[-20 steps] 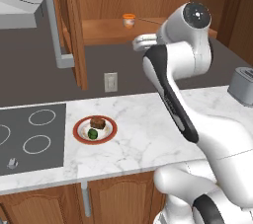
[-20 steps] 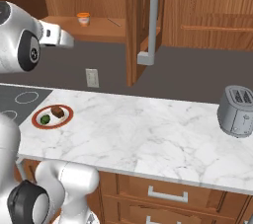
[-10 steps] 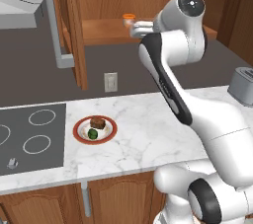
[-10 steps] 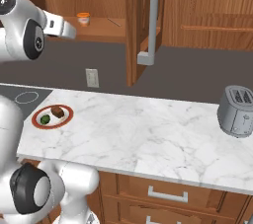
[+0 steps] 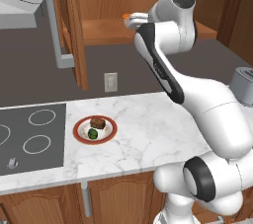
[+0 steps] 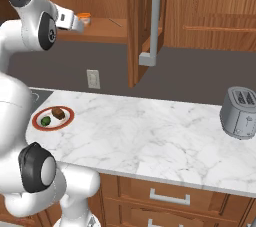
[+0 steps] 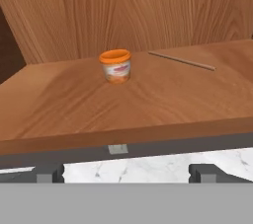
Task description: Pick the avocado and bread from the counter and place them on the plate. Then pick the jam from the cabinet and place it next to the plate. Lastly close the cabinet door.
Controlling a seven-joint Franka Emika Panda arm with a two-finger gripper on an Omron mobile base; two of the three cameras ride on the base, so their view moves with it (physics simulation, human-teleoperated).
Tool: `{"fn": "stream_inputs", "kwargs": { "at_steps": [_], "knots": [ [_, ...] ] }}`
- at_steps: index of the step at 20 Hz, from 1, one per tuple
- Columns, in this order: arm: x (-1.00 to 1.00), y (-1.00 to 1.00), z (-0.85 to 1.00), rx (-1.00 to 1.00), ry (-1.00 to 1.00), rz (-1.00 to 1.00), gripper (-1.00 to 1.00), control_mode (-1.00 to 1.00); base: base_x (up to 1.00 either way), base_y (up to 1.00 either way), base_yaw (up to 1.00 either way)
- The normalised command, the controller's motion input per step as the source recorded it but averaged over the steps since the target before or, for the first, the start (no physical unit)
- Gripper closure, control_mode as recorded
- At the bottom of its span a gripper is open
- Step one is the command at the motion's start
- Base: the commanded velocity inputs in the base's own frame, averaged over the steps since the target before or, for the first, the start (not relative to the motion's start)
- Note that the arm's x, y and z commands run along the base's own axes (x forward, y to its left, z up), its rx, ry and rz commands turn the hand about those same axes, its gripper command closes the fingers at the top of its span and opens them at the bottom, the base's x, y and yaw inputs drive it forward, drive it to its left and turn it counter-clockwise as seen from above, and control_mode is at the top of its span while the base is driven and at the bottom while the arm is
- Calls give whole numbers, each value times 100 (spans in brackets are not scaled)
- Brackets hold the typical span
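At twelve o'clock from our wide-spread dark two-finger gripper (image 7: 123, 172) stands the small orange jam jar (image 7: 115, 66), upright on the wooden cabinet shelf (image 7: 148, 104) for a level reach.

A dark grey wall (image 6: 200, 78) carries a white outlet plate (image 5: 110, 82). A silver toaster (image 6: 241, 112) stands at the right, a dark grey stovetop with ring burners (image 5: 30, 136) at the left, above wooden drawers with grey handles (image 6: 170, 196).
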Motion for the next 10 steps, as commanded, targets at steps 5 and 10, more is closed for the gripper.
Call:
{"fn": "stream_inputs", "kwargs": {
  "at_steps": [5, 10],
  "knots": [
    [53, 0, 0, 0, 0, 0, -100, -100, 0, 0, 0],
    [55, 0, -3, 0, 2, 0, -100, -100, 0, 0, 0]
  ]
}}
